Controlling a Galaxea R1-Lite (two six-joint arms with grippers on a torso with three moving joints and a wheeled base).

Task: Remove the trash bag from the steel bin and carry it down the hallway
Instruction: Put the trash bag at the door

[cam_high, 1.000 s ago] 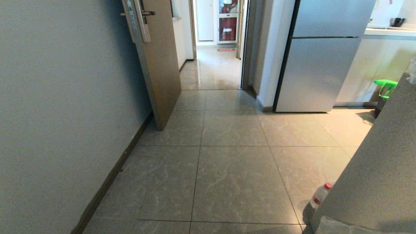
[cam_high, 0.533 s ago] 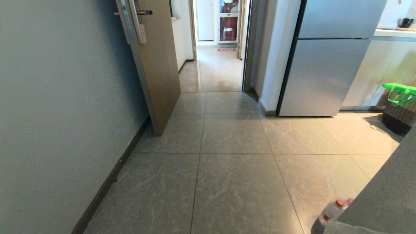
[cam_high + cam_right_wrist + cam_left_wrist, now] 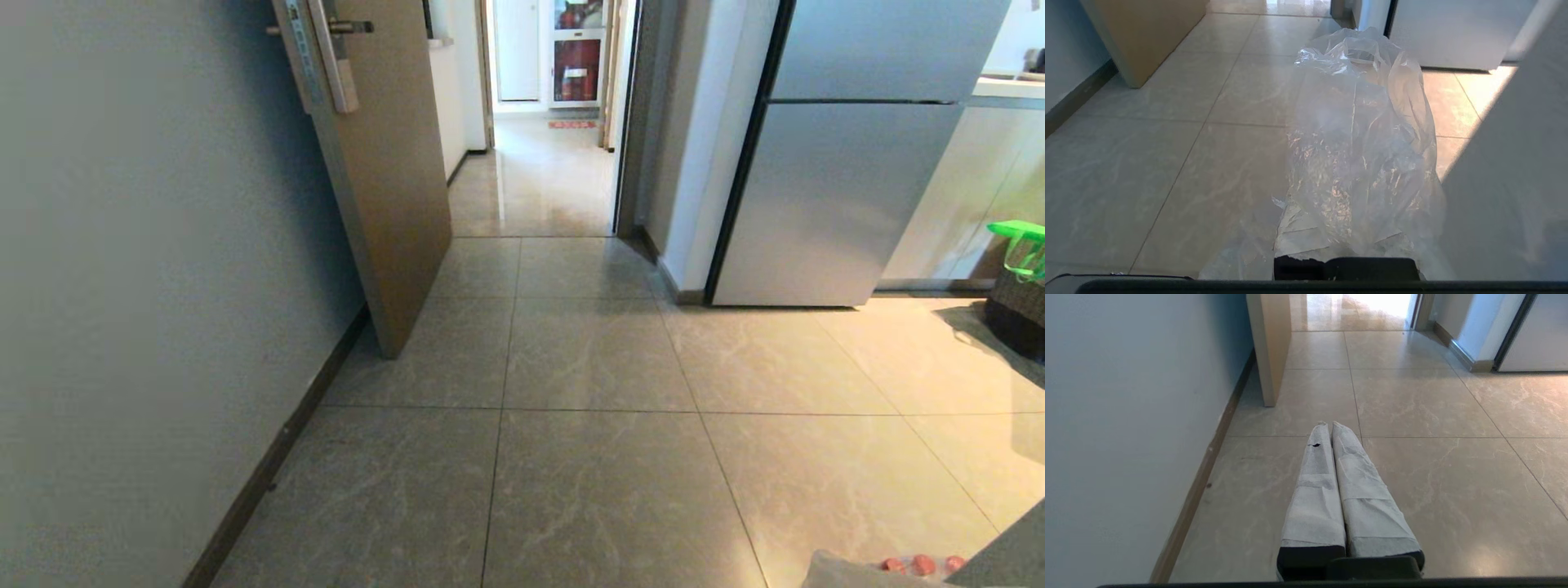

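bag [image 3: 1359, 147] of trash drapes over clamped right claw [image 3: 1345, 228]; left claw [image 3: 1329, 425] together.

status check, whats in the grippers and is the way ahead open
Right gripper shut on trash bag. Left gripper shut, empty. Hallway ahead, door ajar at left.

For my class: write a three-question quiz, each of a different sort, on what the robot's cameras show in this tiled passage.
1. True or false: the left gripper is shut with nothing between its fingers.
2. Multiple choice: the clear trash bag drapes over A) the left gripper, B) the right gripper, C) the door handle.
3. Fill in: the open wooden door stands on the robot's ___ side, across from the fridge.

Key: 1 true; 2 B; 3 left.
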